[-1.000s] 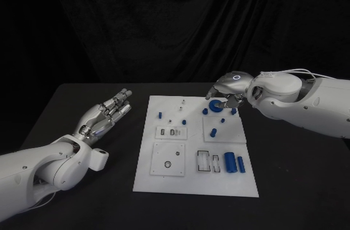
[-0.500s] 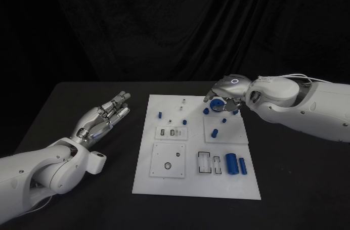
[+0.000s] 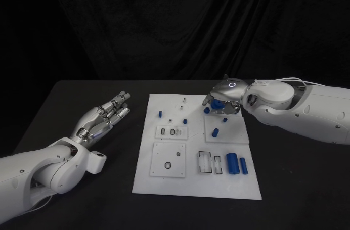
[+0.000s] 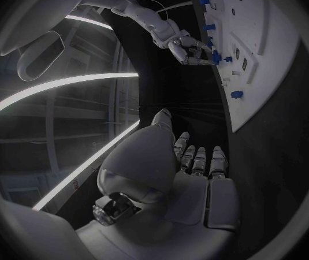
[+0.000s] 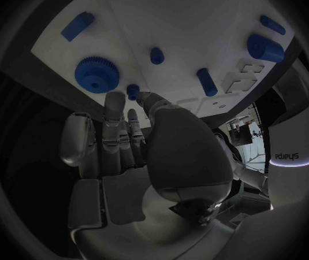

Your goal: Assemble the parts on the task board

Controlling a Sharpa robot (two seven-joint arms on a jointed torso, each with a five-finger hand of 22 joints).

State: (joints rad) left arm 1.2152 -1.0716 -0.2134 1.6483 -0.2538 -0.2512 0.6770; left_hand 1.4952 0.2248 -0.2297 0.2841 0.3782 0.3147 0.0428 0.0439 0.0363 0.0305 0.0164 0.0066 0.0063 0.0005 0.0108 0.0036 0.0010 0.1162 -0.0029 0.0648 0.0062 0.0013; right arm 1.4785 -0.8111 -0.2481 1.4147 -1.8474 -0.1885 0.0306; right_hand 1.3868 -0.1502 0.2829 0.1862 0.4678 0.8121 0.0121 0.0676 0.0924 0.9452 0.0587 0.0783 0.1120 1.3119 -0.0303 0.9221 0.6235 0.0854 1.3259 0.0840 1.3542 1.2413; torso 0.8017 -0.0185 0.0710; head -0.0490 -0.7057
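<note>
The white task board (image 3: 193, 175) lies in the middle of the black table. A blue gear (image 3: 216, 105) sits at its far right part, also seen as the gear (image 5: 96, 74) flat on the board (image 5: 183, 17). My right hand (image 3: 224, 99) hovers right over the gear, fingers stretched toward the board and holding nothing. A small blue peg (image 5: 133, 91) stands just past its fingertips (image 5: 115, 101). My left hand (image 3: 106, 116) floats open to the left of the board, fingers straight; the same left hand (image 4: 194, 170) points along the board's edge (image 4: 263, 52).
Small blue pegs (image 3: 214, 133) stand on the board's right half, and another blue peg (image 3: 160, 114) stands on its left. Two blue cylinders (image 3: 231, 163) lie beside rectangular slots at the near right. Black table surrounds the board on both sides.
My right hand has come a little nearer and lower over the gear, its fingers bent about as before. The gear and my left hand have stayed where they were.
</note>
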